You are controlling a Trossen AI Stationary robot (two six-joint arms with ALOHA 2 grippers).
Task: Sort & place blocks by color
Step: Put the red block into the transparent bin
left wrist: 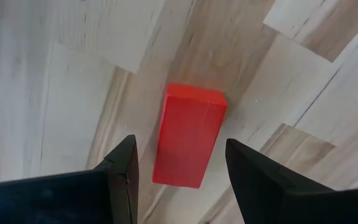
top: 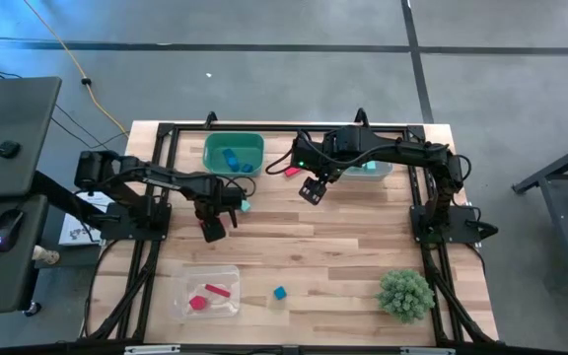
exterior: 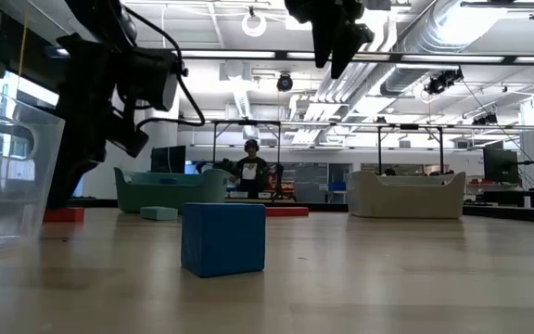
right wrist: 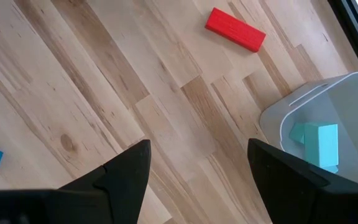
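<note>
From above, the wooden table [top: 314,247] carries a green bin [top: 233,153] at the back holding two blue blocks [top: 231,158], a clear bin [top: 210,292] at the front with two red blocks [top: 208,296], and a pale bin [top: 371,170] under the right arm. A loose blue cube [top: 280,293] sits near the front edge, a teal block [top: 246,205] lies just beside the left arm, and a red bar [top: 291,172] lies between the green bin and the right gripper [top: 313,190]. A spiky green plant ball [top: 405,293] rests at the front right. The left gripper [top: 213,229] hangs over the table's left middle.

At table height, the blue cube [exterior: 223,238] stands nearest (a person [exterior: 250,170] shows far behind).

The left wrist view shows open fingers [left wrist: 120,168] straddling a red bar [left wrist: 188,135], not touching it.

The right wrist view shows fingers [right wrist: 126,168] spread wide over bare wood, the red bar [right wrist: 235,28] beyond, and teal blocks [right wrist: 316,143] inside the pale bin [right wrist: 278,115].
</note>
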